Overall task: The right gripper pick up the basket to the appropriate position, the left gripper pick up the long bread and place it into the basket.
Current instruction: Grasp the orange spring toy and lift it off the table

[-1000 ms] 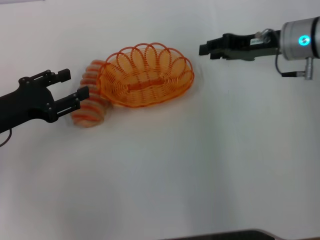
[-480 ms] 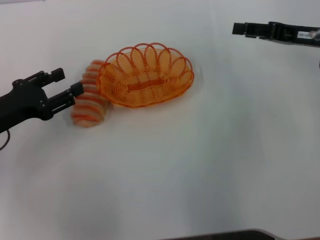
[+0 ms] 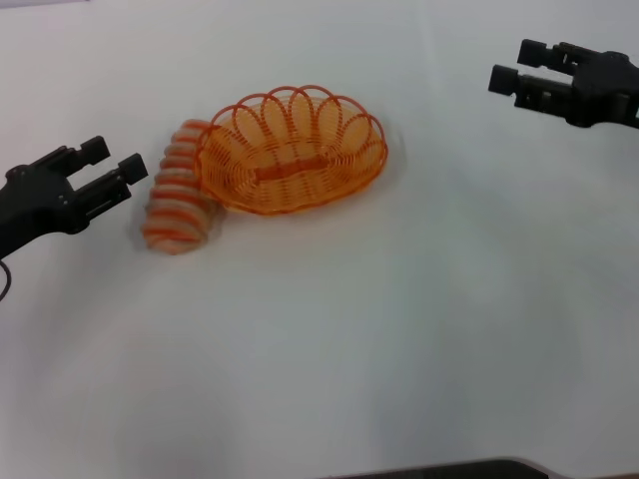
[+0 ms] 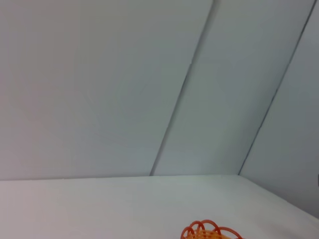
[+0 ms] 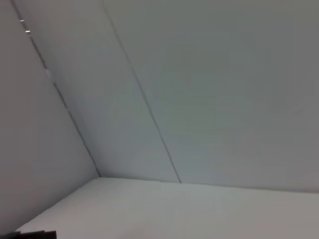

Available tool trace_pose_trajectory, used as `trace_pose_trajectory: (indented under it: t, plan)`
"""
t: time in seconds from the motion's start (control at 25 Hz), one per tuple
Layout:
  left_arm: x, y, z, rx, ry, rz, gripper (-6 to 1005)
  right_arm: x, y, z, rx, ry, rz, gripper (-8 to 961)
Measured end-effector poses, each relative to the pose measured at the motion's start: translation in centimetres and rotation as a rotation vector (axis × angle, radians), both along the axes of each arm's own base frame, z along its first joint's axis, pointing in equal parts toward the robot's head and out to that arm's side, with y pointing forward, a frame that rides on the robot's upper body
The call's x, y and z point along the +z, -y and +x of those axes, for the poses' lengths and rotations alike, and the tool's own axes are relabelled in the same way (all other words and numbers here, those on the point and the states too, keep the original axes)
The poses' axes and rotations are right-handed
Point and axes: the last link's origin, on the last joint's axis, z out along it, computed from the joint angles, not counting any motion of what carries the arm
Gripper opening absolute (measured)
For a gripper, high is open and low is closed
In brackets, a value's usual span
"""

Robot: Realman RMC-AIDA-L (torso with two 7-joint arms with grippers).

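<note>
The orange wire basket sits on the white table at centre left; its rim also shows in the left wrist view. The long bread, tan with orange stripes, lies against the basket's left side on the table. My left gripper is open and empty, just left of the bread and apart from it. My right gripper is open and empty at the far right, well away from the basket.
The white table spreads wide in front of and to the right of the basket. Grey wall panels stand behind the table; the right wrist view shows only wall and table.
The right gripper has pulled back to the right, away from the basket, and turned. The left gripper has drawn back left, off the bread. Basket and bread have not moved.
</note>
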Motion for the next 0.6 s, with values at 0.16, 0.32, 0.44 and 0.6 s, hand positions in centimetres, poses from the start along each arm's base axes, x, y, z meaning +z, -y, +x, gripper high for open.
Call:
trace_pose_trajectory:
  t: [0.16,0.32,0.44,0.6]
  plan:
    - [0.0,0.0,0.0,0.01,0.007,-0.011,676,-0.4,1.3,0.6,0.072,0.047,0.03,779]
    - [-0.3,0.0,0.1,0.0,-0.002,-0.012,675,-1.1,2.5,1.4,0.106,0.083,0.036,839]
    - [-0.6,0.1,0.2,-0.016,-0.013,-0.005,675,-2.0,3.4,1.9,0.141,0.102,0.042,878]
    - [-1.0,0.2,0.2,-0.028,-0.022,-0.002,676,-3.1,4.5,2.3,0.187,0.12,0.054,878]
